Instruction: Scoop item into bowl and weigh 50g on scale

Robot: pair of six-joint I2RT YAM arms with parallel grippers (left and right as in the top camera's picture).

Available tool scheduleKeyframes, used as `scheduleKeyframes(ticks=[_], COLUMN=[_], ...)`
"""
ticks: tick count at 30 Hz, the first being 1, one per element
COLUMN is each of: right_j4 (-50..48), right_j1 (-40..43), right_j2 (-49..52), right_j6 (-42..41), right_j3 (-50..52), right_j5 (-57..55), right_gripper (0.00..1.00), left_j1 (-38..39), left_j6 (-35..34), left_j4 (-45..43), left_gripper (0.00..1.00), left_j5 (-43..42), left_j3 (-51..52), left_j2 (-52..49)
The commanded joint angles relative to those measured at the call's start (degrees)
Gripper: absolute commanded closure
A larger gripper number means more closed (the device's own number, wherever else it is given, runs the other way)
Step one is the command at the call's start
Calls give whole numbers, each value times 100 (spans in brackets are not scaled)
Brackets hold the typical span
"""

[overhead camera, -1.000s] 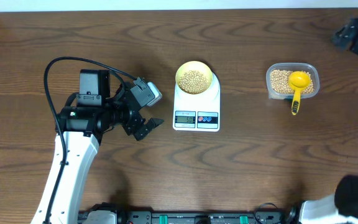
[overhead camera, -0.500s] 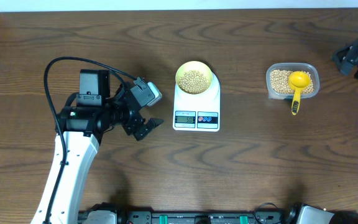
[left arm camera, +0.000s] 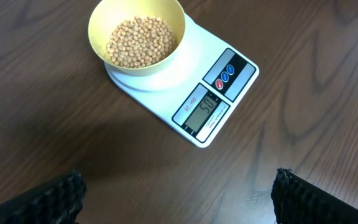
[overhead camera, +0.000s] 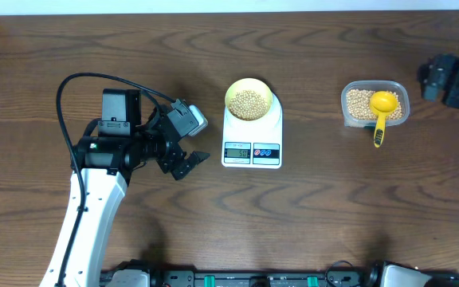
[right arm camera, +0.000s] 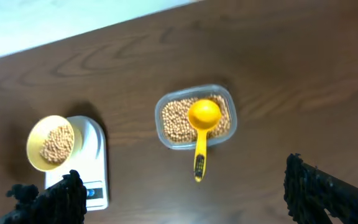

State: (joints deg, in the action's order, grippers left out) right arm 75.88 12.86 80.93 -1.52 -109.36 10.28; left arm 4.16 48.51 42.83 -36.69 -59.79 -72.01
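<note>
A pale-yellow bowl (overhead camera: 249, 100) holding tan beans (overhead camera: 249, 102) sits on the white scale (overhead camera: 252, 139); its display is lit. The bowl (left arm camera: 137, 36), beans (left arm camera: 139, 42) and scale (left arm camera: 213, 99) show in the left wrist view, and the bowl (right arm camera: 50, 143) and scale (right arm camera: 92, 165) in the right wrist view. My left gripper (overhead camera: 188, 163) is open and empty, left of the scale. My right gripper (overhead camera: 433, 76) is at the far right edge, high above the table; its fingers are spread wide and empty in the right wrist view (right arm camera: 185, 199).
A clear plastic tub (overhead camera: 374, 104) of beans stands right of the scale, with a yellow handled scoop (overhead camera: 382, 112) resting in it, handle pointing toward the front. The tub (right arm camera: 195, 117) and scoop (right arm camera: 202, 134) show in the right wrist view. A black cable loops above the left arm.
My right arm has shifted at the far right edge, its gripper moving slightly down and left. The left arm, bowl, scale and tub have not moved.
</note>
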Motion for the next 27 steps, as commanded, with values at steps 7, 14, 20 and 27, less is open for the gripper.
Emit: scheduleKeyframes(ticks=[7, 14, 20, 27], right_j4=[-1467, -4019, -5814, -6599], right_j1=[-1145, -1141, -1147, -1147], right_j2=[-1856, -3438, -4557, -5713], right_j6=[437, 437, 437, 437], right_j3=[1757, 4592, 6697, 8207], right_j5=[-1421, -1421, -1421, -1375], right_gripper=[1, 1, 1, 1], left_j1=[-28, -28, -28, -28], left_j6=[94, 94, 94, 94], left_j4=[-2, -2, -2, -2], left_gripper=[3, 3, 2, 3], left_j5=[28, 28, 28, 28], left_j3=[-2, -2, -2, -2], left_j2=[-39, -39, -39, -39])
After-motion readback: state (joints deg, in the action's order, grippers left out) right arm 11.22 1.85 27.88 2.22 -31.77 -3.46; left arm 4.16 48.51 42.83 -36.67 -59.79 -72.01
